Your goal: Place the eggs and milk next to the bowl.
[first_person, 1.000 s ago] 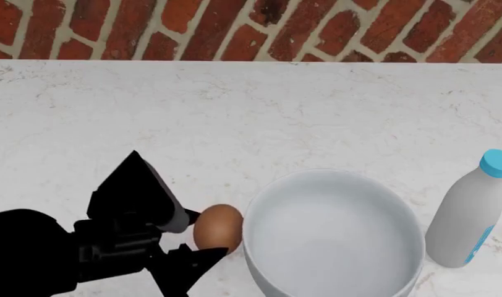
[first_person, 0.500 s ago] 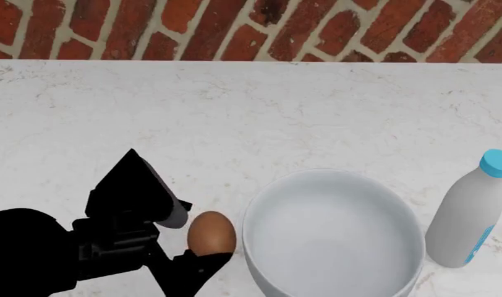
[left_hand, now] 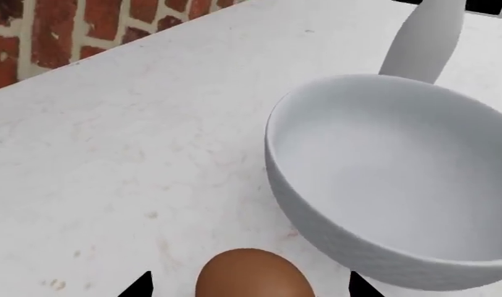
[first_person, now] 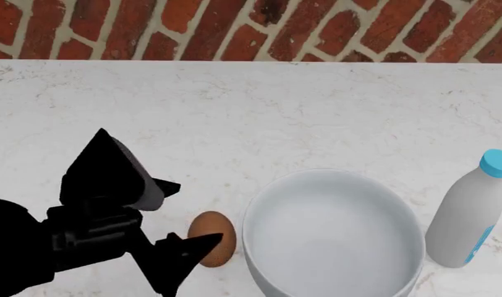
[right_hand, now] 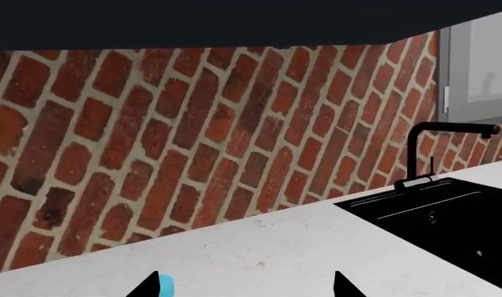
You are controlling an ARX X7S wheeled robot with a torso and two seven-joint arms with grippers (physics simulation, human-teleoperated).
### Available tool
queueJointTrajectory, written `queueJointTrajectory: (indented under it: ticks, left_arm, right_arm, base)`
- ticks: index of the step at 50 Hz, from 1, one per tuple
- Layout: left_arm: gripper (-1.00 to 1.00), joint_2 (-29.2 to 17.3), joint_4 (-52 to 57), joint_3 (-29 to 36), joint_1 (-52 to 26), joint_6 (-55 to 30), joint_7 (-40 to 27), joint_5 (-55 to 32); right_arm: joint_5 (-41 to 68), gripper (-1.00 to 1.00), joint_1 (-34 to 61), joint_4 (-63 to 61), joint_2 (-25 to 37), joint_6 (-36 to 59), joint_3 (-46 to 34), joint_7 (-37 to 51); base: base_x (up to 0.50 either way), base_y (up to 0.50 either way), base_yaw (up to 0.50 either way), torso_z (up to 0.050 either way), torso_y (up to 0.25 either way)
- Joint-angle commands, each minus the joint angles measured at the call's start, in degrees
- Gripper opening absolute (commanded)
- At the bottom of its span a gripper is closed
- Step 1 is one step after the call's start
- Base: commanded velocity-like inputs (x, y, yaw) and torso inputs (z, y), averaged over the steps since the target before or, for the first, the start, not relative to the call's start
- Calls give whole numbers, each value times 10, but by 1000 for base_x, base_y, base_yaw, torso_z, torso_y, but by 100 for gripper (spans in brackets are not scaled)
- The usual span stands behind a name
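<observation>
head view showed the left gripper spread open at lower left, the egg lying just beside the bowl, milk at right; retreat likely came next.

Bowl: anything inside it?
The bowl shows a bare white interior in the head and left wrist views. Its near edge is cut off by the frame. The egg lies outside, beside it.

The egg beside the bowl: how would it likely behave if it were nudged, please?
The egg is smooth and oval, lying on the flat counter, so it would probably roll or wobble. It sits close to the bowl, which might stop it. Likely fragile, too.
</observation>
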Motion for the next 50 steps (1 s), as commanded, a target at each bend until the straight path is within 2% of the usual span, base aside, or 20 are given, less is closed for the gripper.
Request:
queueJointTrajectory:
  ticks: [1, 12, 27, 32, 39, 40, 50]
  left_arm:
    - [100, -28, 70, -60, 2, -28, -39, -63]
    - [100, -71, 151, -137, 36, -55, -117, -141]
    - [100, -124, 275, -235, 93, -104, -317, -264]
    - [100, -133, 288, -260, 104, -110, -373, -301]
    - [100, -145, 292, -279, 121, -106, -411, -311]
    - [100, -172, 279, -333, 170, -87, -478, -309]
    - [100, -194, 282, -375, 215, -74, -523, -324]
  right_arm:
    - [6, 100, 4, 0, 6, -3, -4, 7]
    - [7, 100, 5, 1, 6, -5, -4, 6]
    - [1, 100, 5, -3, 0, -6, -10, -1]
    - [-2, 100, 6, -4, -3, -7, -13, -4]
    - [-3, 100, 12, -4, 0, -8, -23, 0]
    - [-8, 100, 24, 0, 5, -8, -43, 4]
    - [12, 100, 19, -2, 16, -11, -28, 15]
  base:
    - [0, 0, 0, 0, 0]
    - [0, 0, 0, 0, 0]
    - [0, 0, 0, 0, 0]
    - [0, 0, 0, 0, 0]
    - [0, 0, 0, 0, 0]
    - [0, 0, 0, 0, 0]
    - [0, 0, 0, 0, 0]
